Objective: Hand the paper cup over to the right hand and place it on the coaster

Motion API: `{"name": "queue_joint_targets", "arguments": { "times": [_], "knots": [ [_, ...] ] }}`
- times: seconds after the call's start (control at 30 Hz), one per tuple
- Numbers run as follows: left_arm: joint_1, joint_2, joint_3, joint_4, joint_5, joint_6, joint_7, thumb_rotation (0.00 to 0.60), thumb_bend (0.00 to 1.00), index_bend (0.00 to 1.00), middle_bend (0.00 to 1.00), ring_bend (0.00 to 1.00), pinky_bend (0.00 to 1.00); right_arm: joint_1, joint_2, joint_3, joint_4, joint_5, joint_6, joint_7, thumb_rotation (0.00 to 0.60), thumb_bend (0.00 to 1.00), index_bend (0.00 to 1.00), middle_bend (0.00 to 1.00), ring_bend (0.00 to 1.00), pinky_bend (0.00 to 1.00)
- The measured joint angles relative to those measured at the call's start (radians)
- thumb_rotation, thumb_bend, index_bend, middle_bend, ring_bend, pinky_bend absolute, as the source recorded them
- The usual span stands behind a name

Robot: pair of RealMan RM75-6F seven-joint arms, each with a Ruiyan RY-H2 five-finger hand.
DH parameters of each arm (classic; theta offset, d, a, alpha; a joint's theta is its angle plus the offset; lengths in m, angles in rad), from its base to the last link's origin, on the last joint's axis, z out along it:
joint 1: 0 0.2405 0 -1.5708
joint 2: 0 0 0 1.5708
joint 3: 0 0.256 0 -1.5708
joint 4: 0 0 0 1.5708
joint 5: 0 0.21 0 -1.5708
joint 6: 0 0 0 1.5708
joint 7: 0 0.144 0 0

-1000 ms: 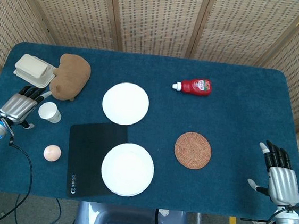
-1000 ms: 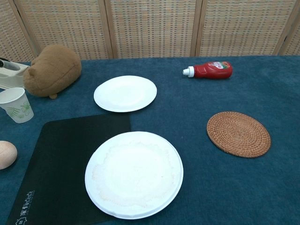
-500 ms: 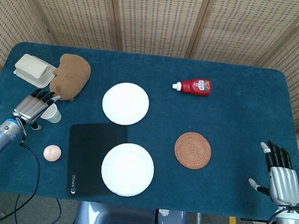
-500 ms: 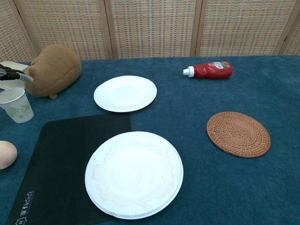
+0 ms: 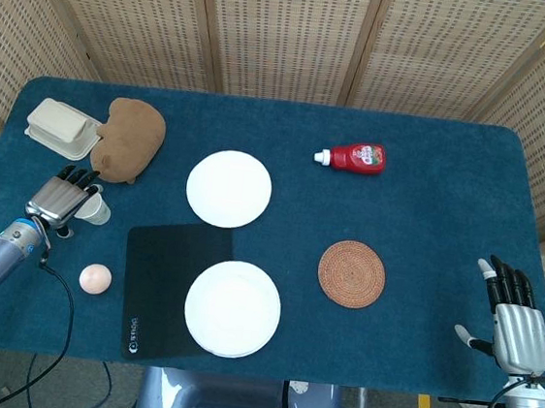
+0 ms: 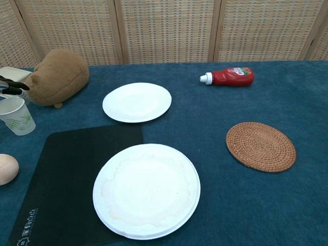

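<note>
Paper cup under left robot hand, grip unclear, right robot hand spread, blue table, wicker screens

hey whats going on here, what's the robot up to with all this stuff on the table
The left robot hand is at the paper cup near the table's left edge, fingers over its rim; a firm grip can't be confirmed, and the cup stands upright on the blue cloth. The right robot hand waits open at the far right edge, holding nothing. The woven coaster, where the cup should end up, is bare. Two white plates, a black mat, an egg, a brown plush toy and a ketchup bottle lie untouched.
</note>
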Motion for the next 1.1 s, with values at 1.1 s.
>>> {"name": "queue_joint_targets", "arguments": {
  "times": [1.1],
  "knots": [
    [0.008, 0.032, -0.008, -0.072, 0.000, 0.095, -0.024, 0.600, 0.32, 0.32, 0.00, 0.00, 0.00, -0.004, 0.007, 0.004, 0.003, -0.004, 0.008, 0.036, 0.600, 0.02, 0.00, 0.00, 0.00, 0.00]
  ]
}}
